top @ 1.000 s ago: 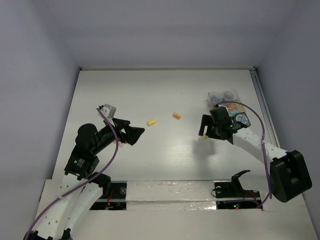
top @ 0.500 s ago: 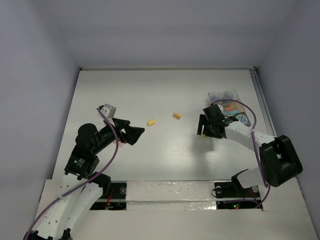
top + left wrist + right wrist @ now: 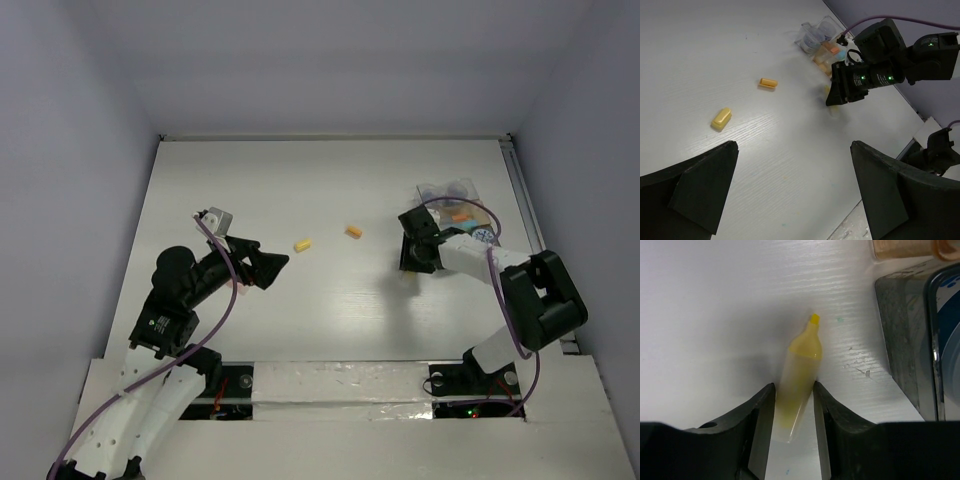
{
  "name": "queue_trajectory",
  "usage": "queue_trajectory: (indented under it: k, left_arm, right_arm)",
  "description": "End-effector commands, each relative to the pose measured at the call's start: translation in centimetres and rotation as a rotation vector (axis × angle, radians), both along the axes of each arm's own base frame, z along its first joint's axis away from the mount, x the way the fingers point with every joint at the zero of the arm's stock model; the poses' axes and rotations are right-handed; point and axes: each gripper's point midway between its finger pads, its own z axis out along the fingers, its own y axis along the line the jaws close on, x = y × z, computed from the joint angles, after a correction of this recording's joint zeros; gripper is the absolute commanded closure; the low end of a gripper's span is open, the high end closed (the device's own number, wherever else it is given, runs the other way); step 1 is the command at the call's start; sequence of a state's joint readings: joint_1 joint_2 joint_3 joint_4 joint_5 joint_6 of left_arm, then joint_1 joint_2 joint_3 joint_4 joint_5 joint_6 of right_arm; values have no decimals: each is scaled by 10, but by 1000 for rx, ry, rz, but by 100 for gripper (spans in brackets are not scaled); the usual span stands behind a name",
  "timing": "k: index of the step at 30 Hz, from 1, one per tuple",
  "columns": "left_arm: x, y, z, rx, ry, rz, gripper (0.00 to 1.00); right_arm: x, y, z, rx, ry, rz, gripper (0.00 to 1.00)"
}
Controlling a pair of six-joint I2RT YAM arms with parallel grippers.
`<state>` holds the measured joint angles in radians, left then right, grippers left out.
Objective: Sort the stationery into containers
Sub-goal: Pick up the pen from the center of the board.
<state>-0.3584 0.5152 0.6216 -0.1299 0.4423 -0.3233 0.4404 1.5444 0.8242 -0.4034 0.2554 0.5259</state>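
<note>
A stubby yellow pen [image 3: 799, 382] lies on the white table, its tip pointing away from the wrist camera. My right gripper [image 3: 793, 386] is closing around its clear barrel, one finger on either side, not yet gripping. From above, that gripper [image 3: 410, 262] is low on the table just left of the containers [image 3: 455, 200], a cluster of clear and tan boxes holding blue tape rolls and orange items. A small yellow piece [image 3: 302, 244] and an orange piece [image 3: 353, 232] lie mid-table. My left gripper [image 3: 272, 265] hovers open, left of the yellow piece, with nothing in it.
In the right wrist view a dark-walled box [image 3: 910, 340] with a blue-and-white roll stands right of the pen, with a tan box [image 3: 900, 247] beyond it. The left wrist view shows the yellow piece [image 3: 721, 119], the orange piece [image 3: 768, 83] and the right arm [image 3: 875, 75].
My right gripper has partly closed from wide open around the yellow pen, and its arm has swung in toward the containers. The left arm has stayed put.
</note>
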Motion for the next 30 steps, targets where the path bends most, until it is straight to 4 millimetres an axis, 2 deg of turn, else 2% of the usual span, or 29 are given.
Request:
queue_trajectory:
  k: [1, 5, 8, 9, 10, 14, 17, 18, 21, 22, 25, 26, 30]
  left_arm:
    - [2, -2, 20, -19, -65, -8, 6]
    - [2, -3, 19, -19, -61, -14, 7]
    - [2, -5, 16, -18, -53, -22, 9]
    - [2, -5, 17, -19, -54, -26, 10]
    - [2, -6, 16, -18, -51, -29, 11]
    - [3, -12, 9, -17, -22, -64, 17]
    - [2, -19, 1, -17, 13, -110, 20]
    - [0, -22, -1, -19, 21, -131, 21]
    - [0, -25, -7, -17, 48, -151, 27]
    - [1, -26, -9, -16, 56, -154, 30]
    - [2, -27, -13, -12, 72, -154, 33]
    - [3, -27, -14, -12, 73, -154, 34]
    - [5, -26, -16, -9, 81, -144, 40]
  right_arm:
    - [15, 12, -1, 18, -46, 16, 59]
    - [16, 14, -10, 14, -27, 25, 60]
    - [18, 15, -12, 13, -30, 29, 71]
    - [20, 14, -10, 9, -38, 29, 79]
    - [21, 14, -9, 11, -44, 28, 82]
    - [28, 32, 15, 39, -149, 79, 86]
    - [31, 65, 52, 117, -257, 143, 86]
    - [30, 86, 75, 170, -314, 184, 86]
    - [31, 132, 119, 316, -437, 244, 86]
    - [23, 157, 139, 372, -477, 294, 86]
    - [20, 198, 181, 482, -584, 347, 86]
    - [10, 224, 200, 526, -632, 398, 86]
    - [-1, 263, 232, 570, -719, 438, 86]
